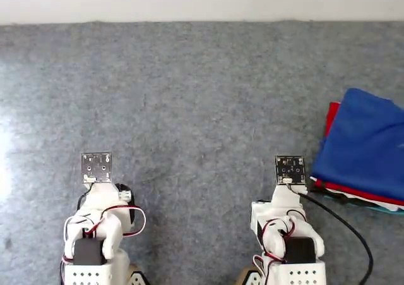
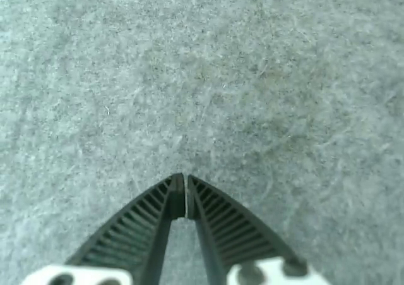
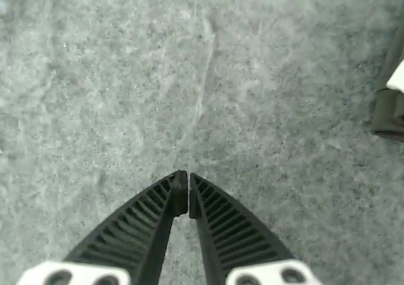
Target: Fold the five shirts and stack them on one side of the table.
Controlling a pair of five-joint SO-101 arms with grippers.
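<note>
**Left pincer (image 2: 185, 190) and right pincer (image 3: 188, 187) both pressed together, holding nothing**

Each hangs over bare grey felt (image 1: 189, 95), the left one at the left, the right one nearer the middle. Further right, at the felt's edge, lies the pile of shirts (image 1: 363, 149), blue on top, red beneath. It is soft, light, limp cloth, likely to slide, so it is best pinched at a folded edge.
</note>
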